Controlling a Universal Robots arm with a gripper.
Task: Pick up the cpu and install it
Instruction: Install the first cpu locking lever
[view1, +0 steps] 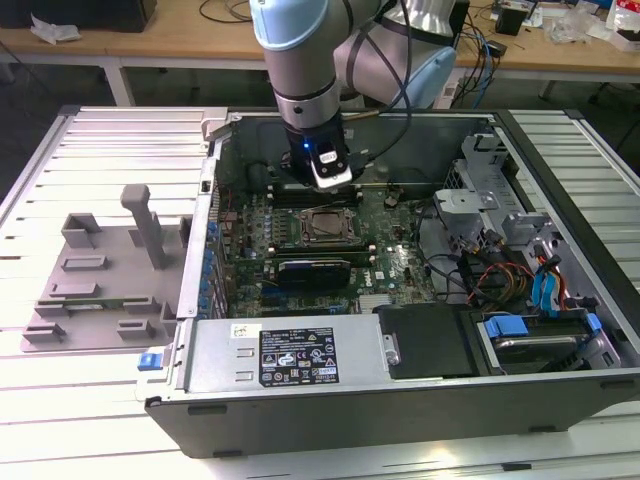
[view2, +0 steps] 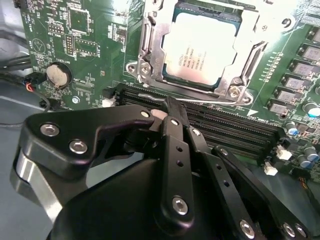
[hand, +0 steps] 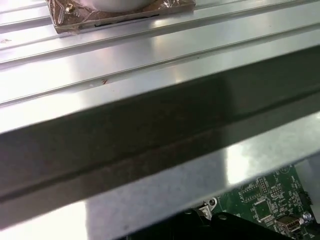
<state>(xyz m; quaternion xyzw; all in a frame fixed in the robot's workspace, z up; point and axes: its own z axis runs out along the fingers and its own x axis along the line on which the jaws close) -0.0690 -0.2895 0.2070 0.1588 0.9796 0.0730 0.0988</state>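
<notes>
The cpu (view2: 200, 49), a flat square chip with a silver-white top, lies seated inside the metal-framed socket (view2: 150, 55) on the green motherboard. In the exterior view the socket (view1: 324, 227) is near the middle of the open computer case, and my gripper (view1: 328, 183) hangs just behind and above it. In the second wrist view the gripper (view2: 168, 106) has its black fingers closed together over the memory slots beside the socket, a short way from the chip. Nothing is between the fingers.
Black memory slots (view2: 225, 125) run alongside the socket and a coin battery (view2: 58, 74) sits on the board. A power supply (view1: 290, 355) fills the case front, with drive bays and cables (view1: 520, 260) at the exterior view's right. A grey fixture (view1: 100, 275) stands on the slatted table.
</notes>
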